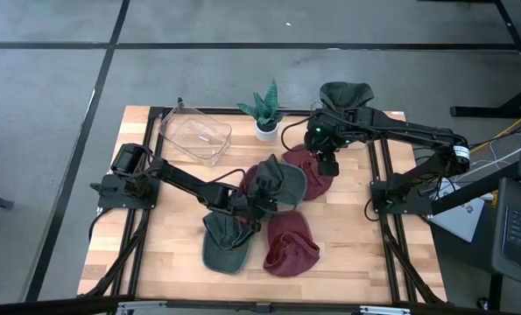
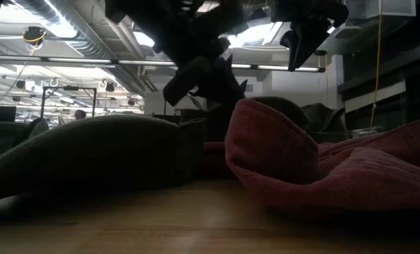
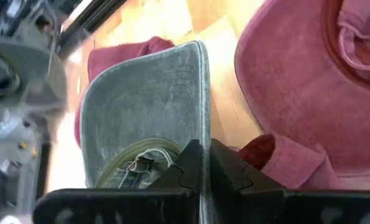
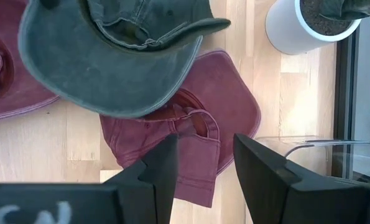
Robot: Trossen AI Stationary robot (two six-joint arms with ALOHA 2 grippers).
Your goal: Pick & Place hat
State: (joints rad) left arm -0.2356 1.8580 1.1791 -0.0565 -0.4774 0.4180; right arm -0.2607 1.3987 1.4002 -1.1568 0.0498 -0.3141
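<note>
Several hats lie on the wooden table [image 1: 164,262]. My left gripper [image 1: 253,201] is shut on a green hat [image 1: 279,182] in the middle, which overlaps a red hat [image 1: 313,166] behind it. In the right wrist view the green hat [image 4: 110,62] shows its hollow side up, covering part of the red hat [image 4: 191,130]. My right gripper [image 1: 328,164] hangs open above that red hat with nothing between its fingers [image 4: 160,168]. Another green hat [image 1: 223,247] and another red hat [image 1: 291,245] rest near the front edge. My left gripper pinches the green hat's brim edge [image 3: 204,134] between its two fingers, close to where the brim meets the crown and its sweatband [image 3: 141,155]. The fingers slant down from the table's left. The brim [image 3: 153,93] stands away from the fingers; whether the hat is clear of the red hat I cannot tell.
A clear plastic bin [image 1: 196,134] stands at the far left, with a small potted plant [image 1: 266,118] beside it. A further green hat [image 1: 346,92] sits at the far right by the right arm. Black rails [image 1: 378,219] run along both table sides.
</note>
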